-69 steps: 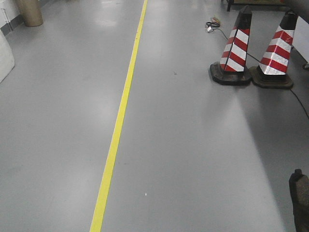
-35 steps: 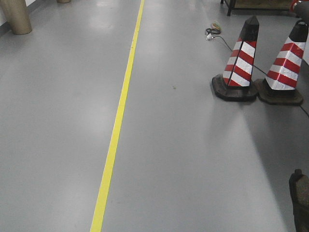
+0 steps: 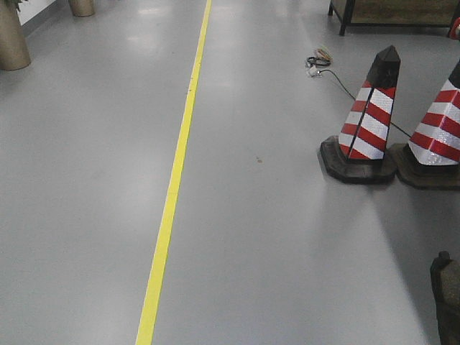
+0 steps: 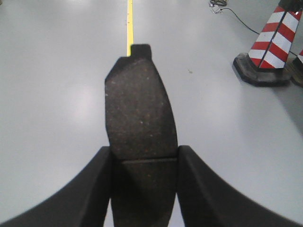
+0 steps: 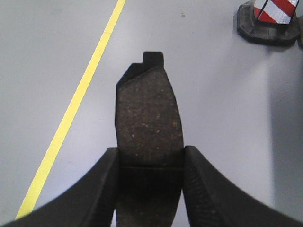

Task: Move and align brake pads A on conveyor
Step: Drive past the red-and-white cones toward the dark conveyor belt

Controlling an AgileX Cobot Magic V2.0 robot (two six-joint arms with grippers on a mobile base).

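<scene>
A dark grey brake pad with a thin groove across its middle sticks out forward from my left gripper, which is shut on its sides. My right gripper is shut the same way on a second brake pad. Both pads hang above a grey floor. In the front view a dark pad edge shows at the lower right corner. The conveyor is out of view.
A yellow floor line runs away from me at centre-left. Two red-and-white striped cones stand to the right, with a cable on the floor behind them. A round column base stands far left and a dark-framed bench far right.
The front view has rolled forward: the cones have grown and slid right and down, and the column at the left has slid towards the edge. Both pads stay gripped.
</scene>
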